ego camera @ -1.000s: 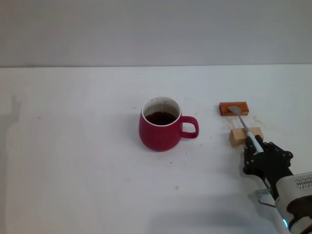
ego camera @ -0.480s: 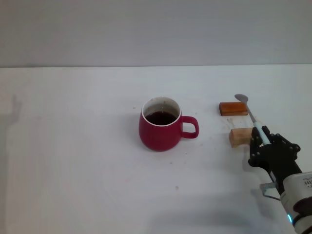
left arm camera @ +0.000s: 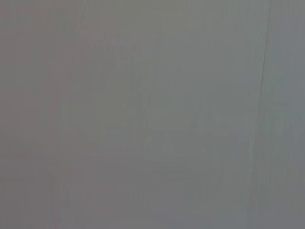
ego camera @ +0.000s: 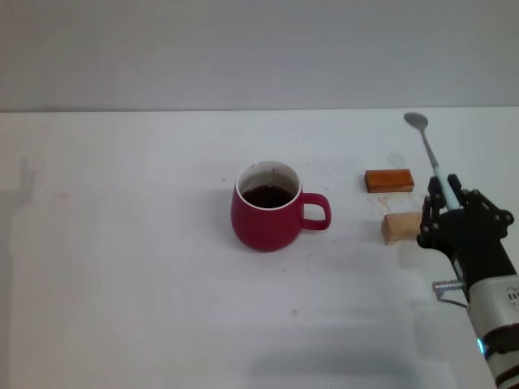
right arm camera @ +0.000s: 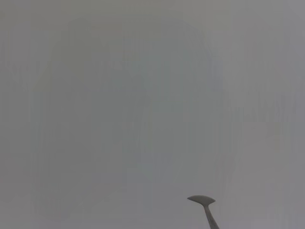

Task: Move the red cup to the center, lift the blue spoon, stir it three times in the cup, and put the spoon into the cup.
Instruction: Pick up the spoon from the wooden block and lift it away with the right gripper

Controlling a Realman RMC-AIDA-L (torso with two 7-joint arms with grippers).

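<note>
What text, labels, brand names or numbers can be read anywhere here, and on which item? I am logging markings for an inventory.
None can be read.
The red cup: plain, no print showing.
The blue spoon, held by the right gripper: no marking showing.
The orange block and the tan block: no lettering showing.
The right arm's white casing: a small dark mark, too small to read.
The left gripper is not in view.

Lab-like test bench: bare white table (ego camera: 122,267), plain grey wall (ego camera: 243,49), no furnishings
</note>
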